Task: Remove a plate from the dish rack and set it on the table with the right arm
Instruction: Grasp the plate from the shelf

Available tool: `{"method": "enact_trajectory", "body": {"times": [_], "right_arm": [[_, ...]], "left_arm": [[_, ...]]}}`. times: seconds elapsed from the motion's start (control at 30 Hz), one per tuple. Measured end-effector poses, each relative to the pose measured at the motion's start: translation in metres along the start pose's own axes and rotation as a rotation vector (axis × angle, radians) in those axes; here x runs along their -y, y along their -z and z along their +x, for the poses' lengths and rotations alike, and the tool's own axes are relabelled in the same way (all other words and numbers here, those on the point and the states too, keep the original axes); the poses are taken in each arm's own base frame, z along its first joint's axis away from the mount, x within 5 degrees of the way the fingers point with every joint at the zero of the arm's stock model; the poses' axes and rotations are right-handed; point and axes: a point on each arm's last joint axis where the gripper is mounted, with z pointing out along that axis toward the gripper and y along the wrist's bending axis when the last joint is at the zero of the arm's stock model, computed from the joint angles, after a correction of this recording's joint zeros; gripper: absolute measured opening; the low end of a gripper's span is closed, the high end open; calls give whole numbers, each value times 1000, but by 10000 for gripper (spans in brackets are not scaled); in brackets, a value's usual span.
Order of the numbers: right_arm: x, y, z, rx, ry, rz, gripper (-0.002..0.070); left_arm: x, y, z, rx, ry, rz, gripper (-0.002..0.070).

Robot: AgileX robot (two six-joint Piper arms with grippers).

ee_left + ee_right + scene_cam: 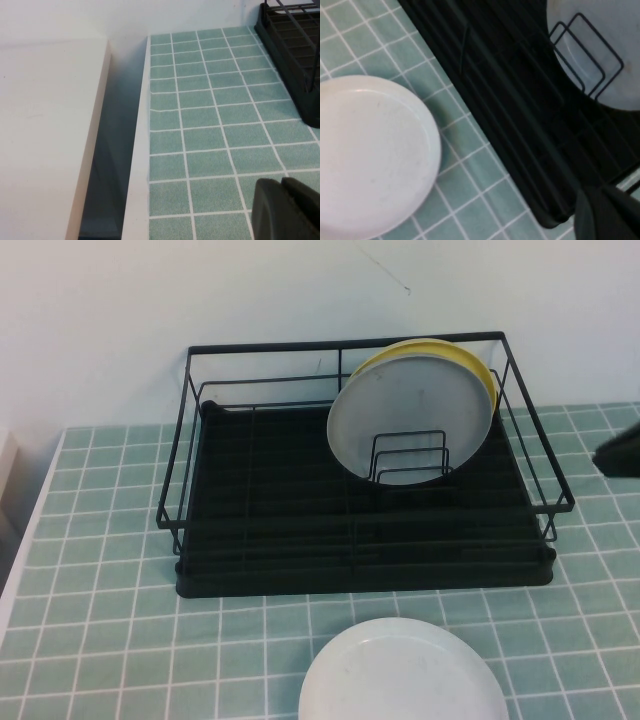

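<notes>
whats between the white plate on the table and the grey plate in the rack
In the high view, the dish rack's black ribbed tray and front wire rail lie between the white plate and the grey plate.

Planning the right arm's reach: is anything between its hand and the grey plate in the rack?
Yes: the rack's right wire wall stands between the right hand and the grey plate. Left hand is parked off left.

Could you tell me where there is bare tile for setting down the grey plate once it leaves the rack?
Bare table lies left of the white plate, in front of the dish rack; a smaller patch lies to its right. The plate leans on the yellow plate. The right gripper is at the right edge; the left gripper hovers near the table's left edge.
</notes>
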Motion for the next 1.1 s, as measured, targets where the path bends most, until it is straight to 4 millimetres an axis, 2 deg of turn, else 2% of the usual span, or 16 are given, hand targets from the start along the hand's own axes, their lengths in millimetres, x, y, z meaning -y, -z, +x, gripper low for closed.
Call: {"method": "enact_trajectory", "body": {"times": [0.2, 0.43, 0.53, 0.6, 0.67, 0.73, 0.83, 1.1], "right_arm": [[39, -34, -42, -108, 190, 22, -1], [67, -66, -62, -147, 307, 30, 6], [76, -82, -63, -160, 315, 13, 89], [80, -92, -61, -167, 314, 5, 196], [84, -104, -60, -170, 317, 3, 333], [86, -114, -59, -169, 329, 10, 424], [88, -129, -60, -156, 348, 34, 456], [87, -154, -76, -71, 431, 150, 444]], "left_arm": [[0, 0, 0, 0, 0, 0, -4], [0, 0, 0, 0, 0, 0, -4], [0, 0, 0, 0, 0, 0, -4], [0, 0, 0, 0, 0, 0, -4], [0, 0, 0, 0, 0, 0, -4], [0, 0, 0, 0, 0, 0, -4], [0, 0, 0, 0, 0, 0, -4], [0, 0, 0, 0, 0, 0, -4]]}}
